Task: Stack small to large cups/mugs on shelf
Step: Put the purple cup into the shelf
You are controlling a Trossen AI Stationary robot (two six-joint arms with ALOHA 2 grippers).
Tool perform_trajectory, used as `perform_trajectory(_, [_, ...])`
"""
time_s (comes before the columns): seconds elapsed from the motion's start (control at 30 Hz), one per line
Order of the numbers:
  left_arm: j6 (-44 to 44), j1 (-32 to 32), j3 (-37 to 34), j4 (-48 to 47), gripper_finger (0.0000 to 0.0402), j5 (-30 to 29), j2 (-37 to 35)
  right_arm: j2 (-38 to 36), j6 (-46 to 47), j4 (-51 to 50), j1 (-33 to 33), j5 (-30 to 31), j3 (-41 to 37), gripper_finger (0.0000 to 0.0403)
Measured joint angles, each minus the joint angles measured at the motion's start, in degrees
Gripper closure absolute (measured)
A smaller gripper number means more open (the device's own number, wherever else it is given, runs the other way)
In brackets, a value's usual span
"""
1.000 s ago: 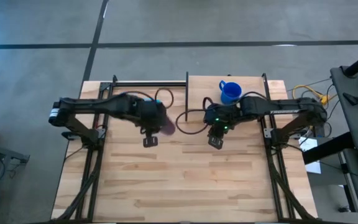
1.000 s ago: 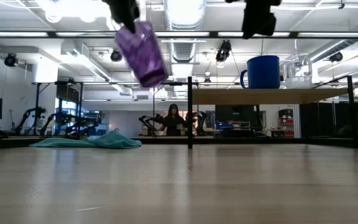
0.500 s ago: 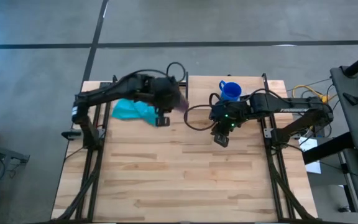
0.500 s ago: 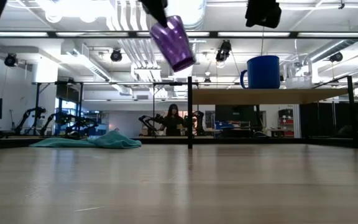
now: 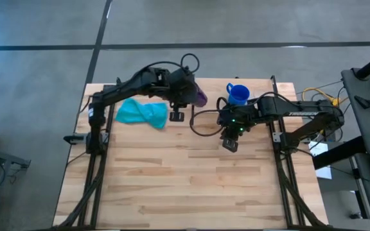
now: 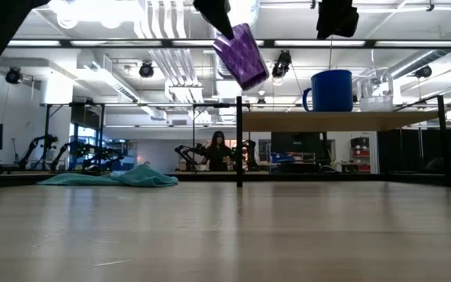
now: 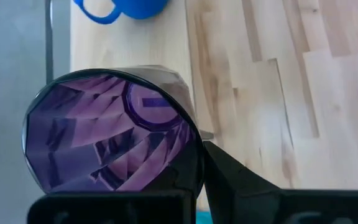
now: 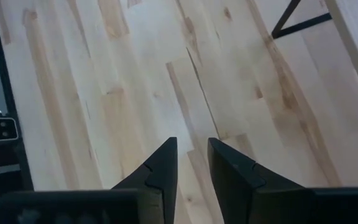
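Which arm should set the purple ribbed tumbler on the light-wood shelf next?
Left. The left gripper already holds the purple ribbed tumbler in the air beside the light-wood shelf. The right gripper holds nothing, over bare tabletop.

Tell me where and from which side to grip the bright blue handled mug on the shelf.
Grip the bright blue handled mug across its rim or body from above. It stands upright, mouth open, on the light-wood shelf. Its handle points toward the far left, so probably close across the other sides.
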Motion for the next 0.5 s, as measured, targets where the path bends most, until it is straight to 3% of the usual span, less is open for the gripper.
perform_trajectory(0.4, [0.3, 1.8, 0.0, 5.7, 0.0402, 3.0, 2.9, -0.2, -2.3, -1.9, -0.1, 0.2, 0.0, 0.0316])
perform_trajectory(0.5, [0.7, 2.7, 0.0, 5.6, 0.0402, 3.0, 3.1, -0.5, -2.6, -3.3, -0.1, 3.7, 0.0, 0.0317])
